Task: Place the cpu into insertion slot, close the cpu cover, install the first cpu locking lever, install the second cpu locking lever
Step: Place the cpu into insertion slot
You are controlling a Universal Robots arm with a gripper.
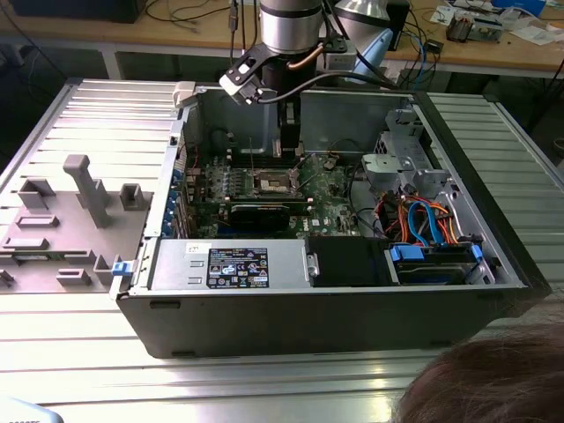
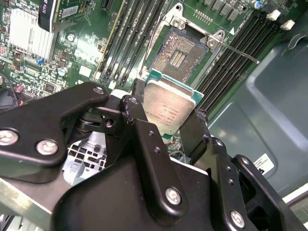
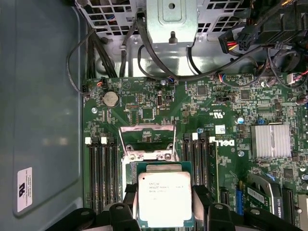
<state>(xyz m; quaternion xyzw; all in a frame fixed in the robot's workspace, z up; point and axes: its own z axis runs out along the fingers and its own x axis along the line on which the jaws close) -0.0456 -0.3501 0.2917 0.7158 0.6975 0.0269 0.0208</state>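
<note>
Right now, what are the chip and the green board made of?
The cpu top looks like dull silver-grey metal with a faint sheen; its green rim is probably circuit board. The board looks like glossy green laminate, perhaps fibreglass, dotted with soldered parts.

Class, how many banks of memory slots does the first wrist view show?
2: one bank and a second bank, on opposite sides of the insertion slot; the gripper may hide others.

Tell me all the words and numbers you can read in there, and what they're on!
cpu: dark print on its metal top, too small to read.
Sticker on the power supply: blurred, unreadable.
White label on the case wall: too small to read.
Green circuit board: a white maker's logo, tiny part marks unreadable.
</note>
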